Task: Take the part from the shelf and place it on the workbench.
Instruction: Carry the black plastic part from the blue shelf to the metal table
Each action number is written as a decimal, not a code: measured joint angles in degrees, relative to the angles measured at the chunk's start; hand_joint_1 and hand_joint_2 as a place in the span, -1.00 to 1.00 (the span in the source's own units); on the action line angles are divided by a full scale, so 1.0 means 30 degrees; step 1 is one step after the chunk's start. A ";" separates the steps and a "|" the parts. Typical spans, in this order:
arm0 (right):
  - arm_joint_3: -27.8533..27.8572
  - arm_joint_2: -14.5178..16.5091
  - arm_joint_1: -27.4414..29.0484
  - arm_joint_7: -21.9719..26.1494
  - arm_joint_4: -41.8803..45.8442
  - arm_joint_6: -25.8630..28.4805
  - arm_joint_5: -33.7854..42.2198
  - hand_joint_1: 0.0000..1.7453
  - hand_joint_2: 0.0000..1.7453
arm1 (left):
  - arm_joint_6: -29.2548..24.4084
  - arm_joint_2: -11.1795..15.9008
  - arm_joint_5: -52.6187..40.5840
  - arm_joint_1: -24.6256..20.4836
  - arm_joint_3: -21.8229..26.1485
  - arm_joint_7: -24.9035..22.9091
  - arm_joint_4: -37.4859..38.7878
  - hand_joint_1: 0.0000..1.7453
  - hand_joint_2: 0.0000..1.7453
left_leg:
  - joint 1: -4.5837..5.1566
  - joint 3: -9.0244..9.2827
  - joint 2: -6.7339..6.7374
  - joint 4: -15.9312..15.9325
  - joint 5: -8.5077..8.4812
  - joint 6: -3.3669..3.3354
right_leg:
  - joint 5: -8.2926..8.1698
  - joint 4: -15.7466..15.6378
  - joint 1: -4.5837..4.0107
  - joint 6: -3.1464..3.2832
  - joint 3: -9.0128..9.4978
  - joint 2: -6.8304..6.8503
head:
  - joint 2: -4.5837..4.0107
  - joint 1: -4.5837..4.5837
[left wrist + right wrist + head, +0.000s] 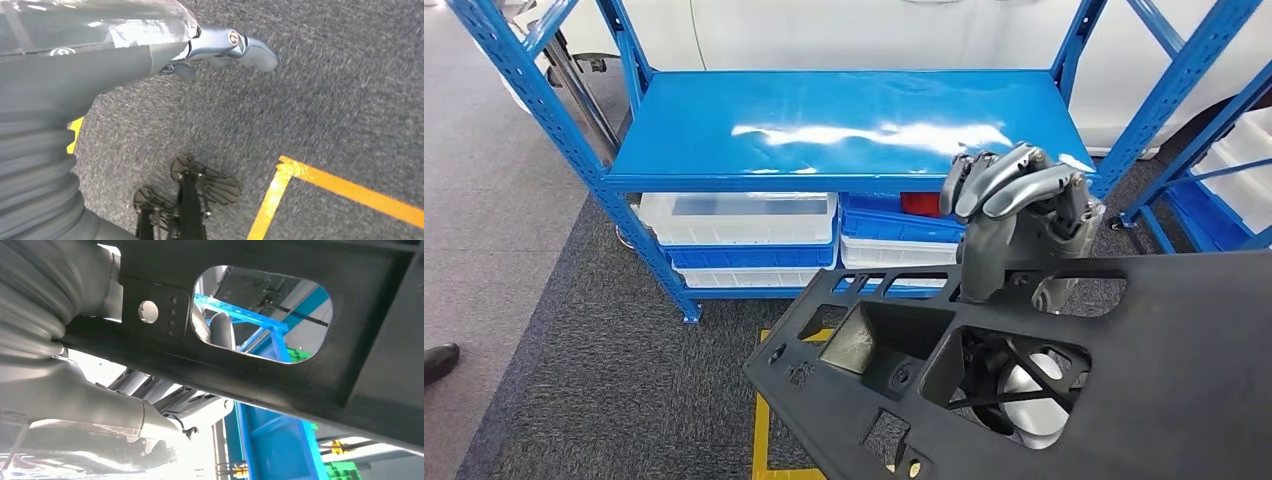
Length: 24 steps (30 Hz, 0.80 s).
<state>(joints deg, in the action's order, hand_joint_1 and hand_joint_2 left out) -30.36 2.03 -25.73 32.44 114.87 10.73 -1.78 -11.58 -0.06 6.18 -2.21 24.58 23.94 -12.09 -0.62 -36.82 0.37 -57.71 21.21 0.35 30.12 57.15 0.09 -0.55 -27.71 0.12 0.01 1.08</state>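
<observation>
The part [1184,380] is a large black plastic panel with several cut-outs, held tilted in front of me, clear of the blue shelf [824,130]. My right hand [1019,225] grips it at its upper edge, fingers curled over the rim. In the right wrist view the panel [280,375] runs across close to the camera, with my right hand [75,385] against its underside and blue shelf frame showing through a cut-out. My left hand [220,47] hangs over the grey carpet and holds nothing.
The shelf's top board is bare and glossy. White and blue bins [744,225] sit on its lower level. A second blue rack [1214,150] stands at the right. Yellow floor tape [759,440] lies under the panel, and yellow tape [340,187] crosses the carpet. A person's shoe [439,360] is at the left edge.
</observation>
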 joint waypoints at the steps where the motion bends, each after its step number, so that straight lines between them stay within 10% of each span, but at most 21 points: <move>1: -0.0002 -0.0004 -0.0020 0.0000 -0.0009 0.0044 0.0006 1.00 1.00 | -0.0066 0.0009 -0.0007 0.0026 0.0027 -0.0053 0.0000 -1.00 1.00 | -0.0011 -0.0036 -0.0008 0.0078 -0.0165 0.0118 | -0.0190 0.0006 0.0013 0.0141 -0.0138 0.0002 | 0.0000 0.0027; 3: -0.0005 -0.0007 -0.0081 -0.0016 -0.0026 0.0100 0.0024 1.00 1.00 | -0.0167 0.0020 -0.0031 0.0074 0.0091 -0.0199 0.0000 -1.00 1.00 | -0.0047 -0.0318 -0.0038 -0.0198 0.0247 0.0293 | -0.0631 -0.0117 0.0069 0.0489 -0.0494 0.0059 | 0.0002 0.0022; 7: -0.0007 -0.0022 -0.0157 -0.0093 -0.0047 0.0147 0.0006 1.00 1.00 | 0.0040 0.0027 -0.0170 0.0112 0.0116 -0.0588 0.0000 -1.00 1.00 | -0.0089 -0.1374 -0.0053 -0.3537 0.3224 0.0444 | -0.1389 -0.0194 0.0048 0.0809 -0.1397 0.0078 | -0.0002 -0.0153; 10: -0.0078 -0.0098 -0.0174 -0.0093 -0.0097 0.0261 -0.0177 1.00 1.00 | 0.0392 0.0045 -0.0184 0.0111 0.0129 -0.0944 0.0000 -1.00 1.00 | -0.0089 -0.1432 -0.0054 -0.5656 0.3011 0.0507 | -0.1935 -0.0120 -0.0003 0.0769 -0.2125 0.0107 | -0.0002 -0.0200; 13: -0.0248 -0.0275 -0.0240 -0.0009 -0.0122 0.0270 -0.0169 1.00 1.00 | 0.0557 0.0131 -0.0135 0.0094 0.0217 -0.1129 0.0000 -1.00 1.00 | -0.0087 0.1064 -0.0604 -0.2940 0.1914 0.0296 | -0.2417 0.0052 -0.0018 0.0554 -0.2798 -0.0125 | -0.0002 -0.0207; 16: -0.0386 -0.0490 -0.0366 0.0147 -0.0144 0.0202 0.0069 1.00 1.00 | 0.0497 0.0321 -0.0117 0.0126 0.0375 -0.1291 0.0000 -1.00 1.00 | -0.0029 0.3165 -0.1205 0.0185 0.2752 0.0067 | -0.2799 0.0213 -0.0042 0.0237 -0.3119 -0.0400 | -0.0002 -0.0200; 19: -0.0401 -0.0944 -0.0303 0.0490 -0.0147 -0.0058 0.0423 1.00 1.00 | 0.0223 0.0454 -0.0091 0.0149 0.0481 -0.1488 0.0000 -1.00 1.00 | -0.0087 0.3131 -0.0655 0.0524 0.2553 -0.0228 | -0.2835 0.0470 0.0005 -0.0115 -0.3361 -0.0650 | -0.0002 -0.0164; 24: -0.0248 -0.1597 -0.0001 0.0825 -0.0129 -0.0472 0.0483 1.00 1.00 | -0.1167 0.0545 -0.0160 0.0203 0.0880 -0.1743 0.0000 -1.00 1.00 | -0.0117 0.2531 0.0397 0.0504 0.2066 -0.0476 | 0.0034 0.5574 0.0186 -0.0539 -0.5365 -0.0260 | -0.0002 -0.0021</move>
<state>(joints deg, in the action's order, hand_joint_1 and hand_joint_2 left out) -31.11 -2.76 -25.74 34.91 114.49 9.32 -0.33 -15.09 1.57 5.70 -1.60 27.22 18.71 -12.09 -0.97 -29.23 1.56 -56.20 27.41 -1.07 30.22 73.87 0.65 -2.16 -43.80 -0.66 0.00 1.02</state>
